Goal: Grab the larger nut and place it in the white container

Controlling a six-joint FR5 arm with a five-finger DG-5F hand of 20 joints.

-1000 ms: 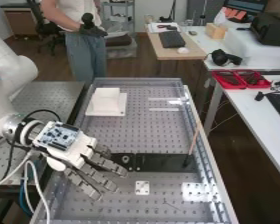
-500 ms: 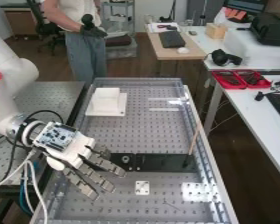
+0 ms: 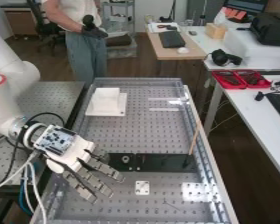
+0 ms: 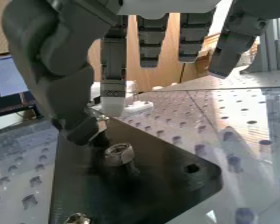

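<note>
Hand position: the hand (image 3: pixel 72 153) is located at the lower left of the high view, above the left side of the clear-walled tray (image 3: pixel 220 200), with the fingertips directed toward the lower right.
Finger state: the fingers (image 3: pixel 105 170) are extended nearly straight and spread, with gaps seen between them.
Thumb: the thumb (image 4: pixel 72 102) is set opposite the nearest finger; a space is left between the two tips.
Grip: no nut is seen clamped. Whether the near nut (image 4: pixel 101 125) is touched by the thumb tip cannot be told, as it is partly hidden by the thumb.
Nuts: the middle nut (image 4: pixel 119 154) is seated on the black plate (image 3: pixel 165 162), apart from the thumb tip. The end nut (image 4: pixel 77 219) is seen farther along the same plate. Which one is the larger cannot be told.
Plate position: the black plate is laid across the tray, below the centre of the high view.
Container: the white container (image 3: pixel 107 97) is placed upper left of centre in the high view, well apart from the hand.
Change, hand: compared with the earlier high views, the hand is in about the same place; the fingers are kept extended and spread.
Change, container and plate: none is seen; the same places are occupied.
</note>
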